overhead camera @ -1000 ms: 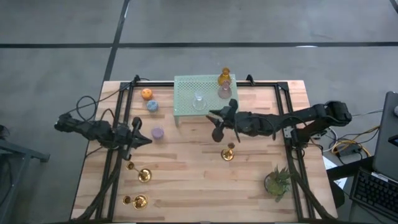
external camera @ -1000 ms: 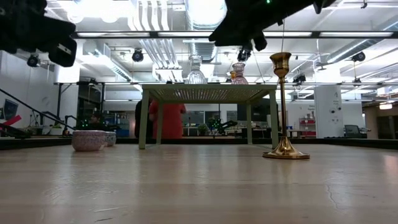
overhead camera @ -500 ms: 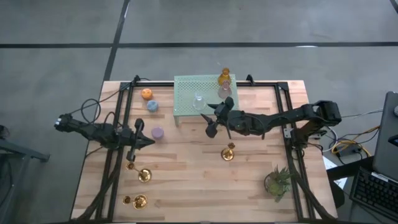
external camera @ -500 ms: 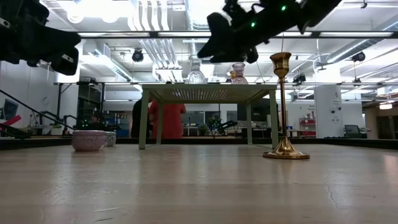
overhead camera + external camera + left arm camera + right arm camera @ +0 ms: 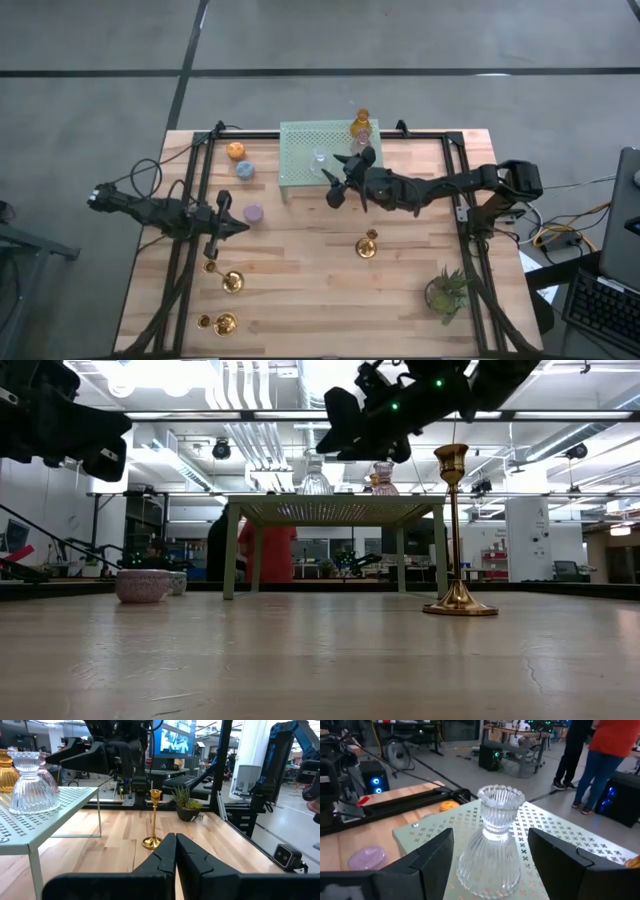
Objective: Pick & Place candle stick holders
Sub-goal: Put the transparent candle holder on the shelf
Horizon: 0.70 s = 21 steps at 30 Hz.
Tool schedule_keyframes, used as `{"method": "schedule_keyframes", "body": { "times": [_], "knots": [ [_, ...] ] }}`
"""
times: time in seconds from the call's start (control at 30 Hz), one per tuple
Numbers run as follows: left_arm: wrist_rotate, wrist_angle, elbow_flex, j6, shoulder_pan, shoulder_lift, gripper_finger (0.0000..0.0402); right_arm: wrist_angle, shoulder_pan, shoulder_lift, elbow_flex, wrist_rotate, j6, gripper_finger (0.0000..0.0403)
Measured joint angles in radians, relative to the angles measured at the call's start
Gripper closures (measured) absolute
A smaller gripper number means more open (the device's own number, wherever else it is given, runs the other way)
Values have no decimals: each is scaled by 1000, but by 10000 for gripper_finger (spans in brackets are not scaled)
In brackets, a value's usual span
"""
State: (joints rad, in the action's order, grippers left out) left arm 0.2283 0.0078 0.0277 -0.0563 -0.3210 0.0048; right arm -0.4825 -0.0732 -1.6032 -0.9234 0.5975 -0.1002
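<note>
Sitting between open right end effector (image 5: 490, 865) fingers: clear holder (image 5: 493, 845).

Overhead, table-level, two wrist cams; all share rack (image 5: 316, 151).

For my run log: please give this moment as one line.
right gripper: open, facing clear holder on mesh rack | left gripper: shut, waiting | gold holder: on table
</note>
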Motion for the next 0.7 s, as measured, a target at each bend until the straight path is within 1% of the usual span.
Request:
{"method": "schedule_keyframes", "body": {
  "times": [0.33, 0.57, 0.7],
  "knots": [
    [1, 0, 0, 0, 0, 0, 388, -12, -21, -49, 0, -22, -36, 134],
    [1, 0, 0, 0, 0, 4, 388, -124, -24, -69, 1, -22, -21, 116],
    [2, 0, 0, 0, 0, 4, 388, -127, -35, -69, 1, -23, -5, 109]
  ]
}}
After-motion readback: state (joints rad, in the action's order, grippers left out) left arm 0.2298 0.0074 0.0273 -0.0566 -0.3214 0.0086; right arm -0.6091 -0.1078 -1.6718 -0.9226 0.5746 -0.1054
